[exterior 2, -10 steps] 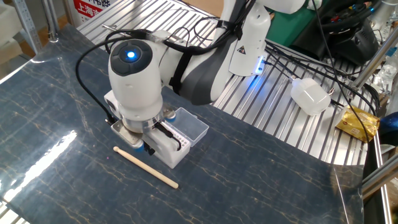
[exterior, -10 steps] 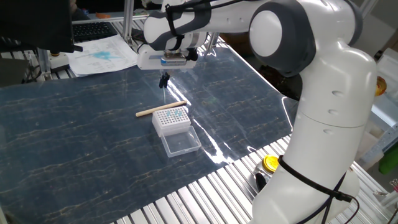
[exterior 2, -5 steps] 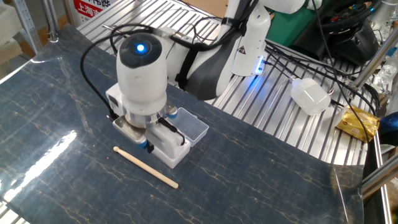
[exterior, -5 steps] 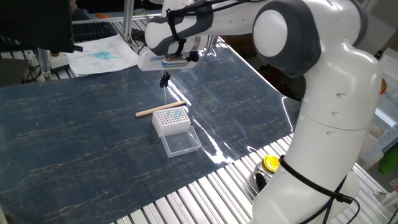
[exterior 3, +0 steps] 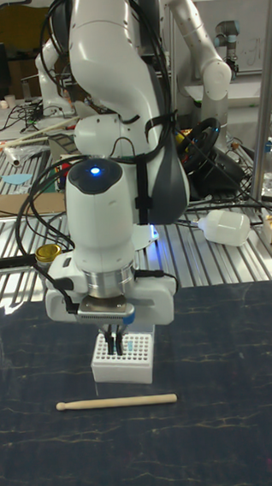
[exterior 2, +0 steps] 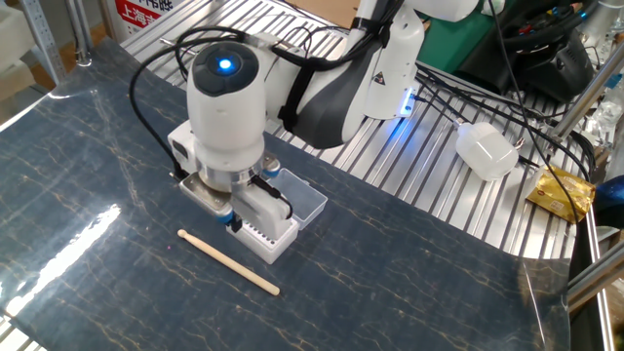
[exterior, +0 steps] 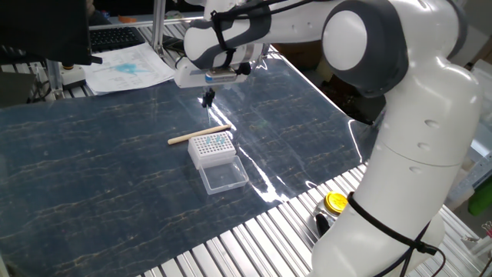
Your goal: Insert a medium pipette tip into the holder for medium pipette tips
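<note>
The holder [exterior: 212,148] is a small white rack with a grid of holes and some teal tips, and its clear lid [exterior: 224,177] lies open on the mat. My gripper [exterior: 207,98] hangs above the mat just behind the holder, fingers pressed close together. A thin sliver, the medium pipette tip [exterior: 207,108], points down from them, barely visible. In the tall fixed view the gripper [exterior 3: 117,345] stands right over the holder [exterior 3: 124,359]. In the other fixed view the hand covers most of the holder [exterior 2: 271,237], and the fingertips show beside it.
A long beige wooden stick [exterior: 200,135] lies on the dark mat touching or just beside the holder, also seen as the stick [exterior 3: 117,402]. Papers [exterior: 127,68] sit at the far left edge. A yellow-lidded jar [exterior: 334,203] stands off the mat on the metal slats.
The hand has drifted slightly to the right and a little higher over the holder. The fingers stay shut, and the holder and stick have not moved.
</note>
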